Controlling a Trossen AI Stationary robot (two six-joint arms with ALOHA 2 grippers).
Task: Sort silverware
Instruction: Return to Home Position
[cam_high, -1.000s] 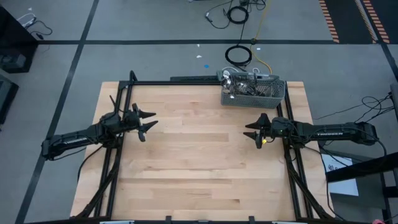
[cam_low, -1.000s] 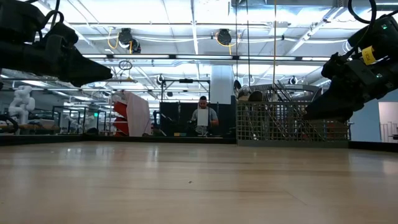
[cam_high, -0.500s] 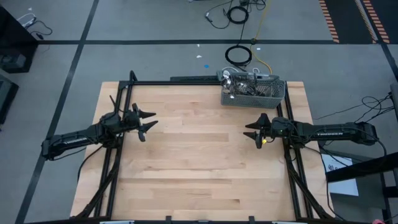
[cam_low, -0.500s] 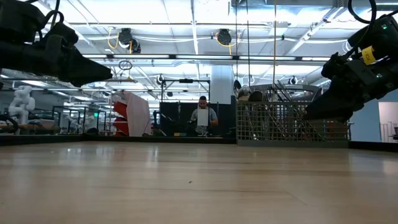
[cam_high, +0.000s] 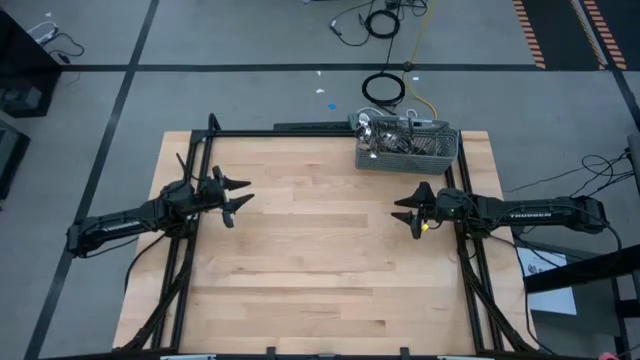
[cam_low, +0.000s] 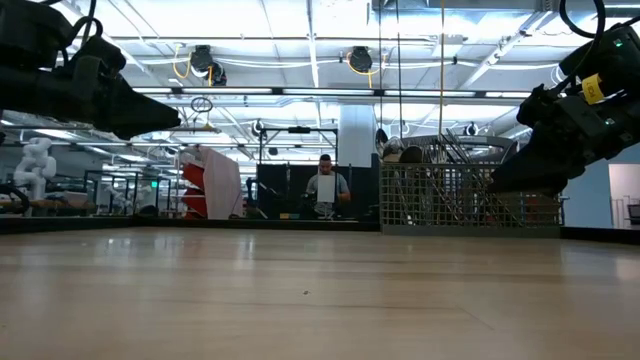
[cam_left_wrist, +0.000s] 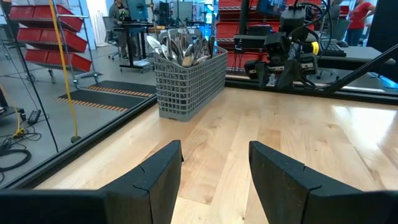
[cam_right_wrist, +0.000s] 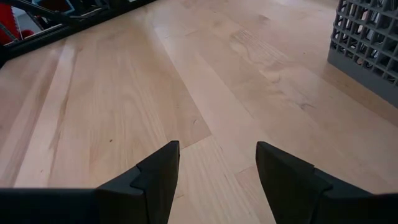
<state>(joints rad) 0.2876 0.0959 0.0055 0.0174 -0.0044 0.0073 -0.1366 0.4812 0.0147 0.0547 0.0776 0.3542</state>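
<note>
at a corner of the wooden table (cam_high: 300, 290) near the right arm, the silverware (cam_high: 390, 134) stands bundled in the grey mesh basket (cam_high: 441, 154). left gripper (cam_high: 245, 191) and right gripper (cam_high: 398, 211) hover well apart, fingers spread, empty. sorting hasn't begun; both arms are standing still.

The silverware (cam_high: 383, 134) is one dense bundle of shiny, silver-coloured pieces, all inside the grey mesh basket (cam_high: 443, 151) and crowded mostly toward one end of it. The pieces stand roughly upright and lean against one another, their tops rising above the basket's rim. Spoon bowls and slim handles show among them. They overlap too closely to count.
</note>
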